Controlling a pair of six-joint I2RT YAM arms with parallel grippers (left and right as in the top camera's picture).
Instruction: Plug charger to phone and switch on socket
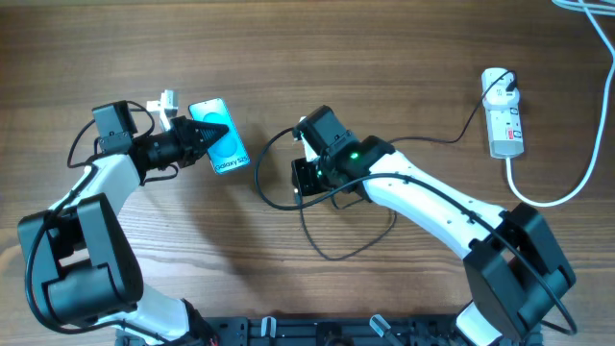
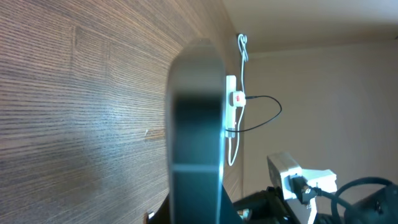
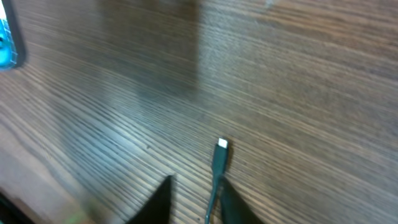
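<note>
The phone is held up above the table's left with its turquoise screen up, and my left gripper is shut on it. The left wrist view shows the phone edge-on, filling the space between that gripper's jaws. The charger runs as a thin black cable from the socket to loose loops under my right arm. Its metal-tipped plug lies on the wood below the fingertips of my nearly shut right gripper. The phone shows at the far left edge.
A thick white cable curves from the socket along the table's right edge. The socket with its red mark shows far off in the left wrist view. My right arm crosses the middle of the wooden table.
</note>
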